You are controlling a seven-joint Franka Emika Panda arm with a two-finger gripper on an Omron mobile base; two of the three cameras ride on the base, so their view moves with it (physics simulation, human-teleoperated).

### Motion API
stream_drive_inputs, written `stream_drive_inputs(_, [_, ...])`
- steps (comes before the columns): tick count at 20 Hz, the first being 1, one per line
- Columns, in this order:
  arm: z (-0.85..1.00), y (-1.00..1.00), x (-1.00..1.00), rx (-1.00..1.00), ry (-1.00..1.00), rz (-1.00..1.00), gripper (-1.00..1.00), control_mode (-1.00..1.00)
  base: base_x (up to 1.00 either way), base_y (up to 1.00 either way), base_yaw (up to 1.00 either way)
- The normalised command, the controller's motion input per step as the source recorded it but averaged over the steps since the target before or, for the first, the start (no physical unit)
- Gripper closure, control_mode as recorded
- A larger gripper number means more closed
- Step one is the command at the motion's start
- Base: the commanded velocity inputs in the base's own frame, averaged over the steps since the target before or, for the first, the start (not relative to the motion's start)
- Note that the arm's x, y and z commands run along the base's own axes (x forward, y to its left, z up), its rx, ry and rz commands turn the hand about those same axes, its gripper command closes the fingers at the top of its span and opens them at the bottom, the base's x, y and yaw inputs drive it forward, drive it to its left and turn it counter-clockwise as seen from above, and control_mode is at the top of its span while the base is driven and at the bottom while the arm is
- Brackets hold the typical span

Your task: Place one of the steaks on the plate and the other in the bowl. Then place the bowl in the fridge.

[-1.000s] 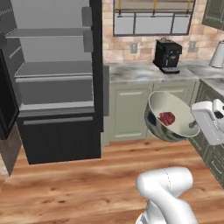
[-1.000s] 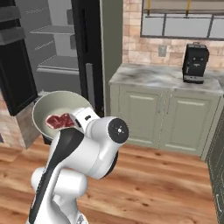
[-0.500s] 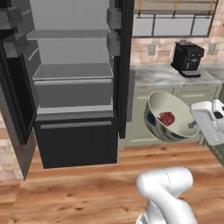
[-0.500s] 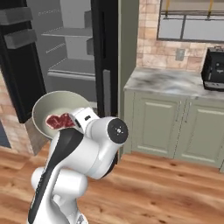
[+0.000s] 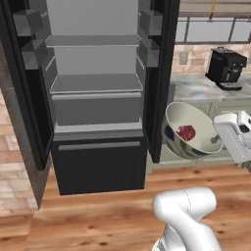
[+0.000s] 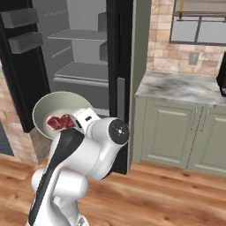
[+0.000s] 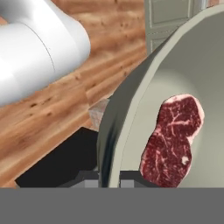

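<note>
Jaws pinched on the rim of the deep round beige-grey bowl [image 7: 131, 113] — held in the air, tilted, mouth facing up and away from the tall black fridge [image 5: 93, 98] with doors open. Dark reddish-brown steak slab [image 7: 171, 140] lies inside, long axis running from rim toward bowl bottom.

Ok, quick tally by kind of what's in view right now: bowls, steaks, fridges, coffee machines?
Bowls: 1, the bowl tilted, its rim held in the gripper
Steaks: 1, the steak inside that bowl
Fridges: 1, the fridge, doors open
Coffee machines: 1, the coffee machine on the counter
Total: 4
</note>
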Motion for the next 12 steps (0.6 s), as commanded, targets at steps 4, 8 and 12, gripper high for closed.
stream_drive_inputs(4, [0.00, 0.00, 0.00, 0.00, 0.00, 0.00, 1.00, 1.00, 0.45, 0.43, 0.00])
stream_drive_inputs(8, [0.00, 0.00, 0.00, 0.00, 0.00, 0.00, 1.00, 1.00, 0.55, 0.44, 0.00])
stream_drive_inputs(12, [0.00, 0.00, 0.00, 0.00, 0.00, 0.00, 1.00, 1.00, 0.64, 0.40, 0.00])
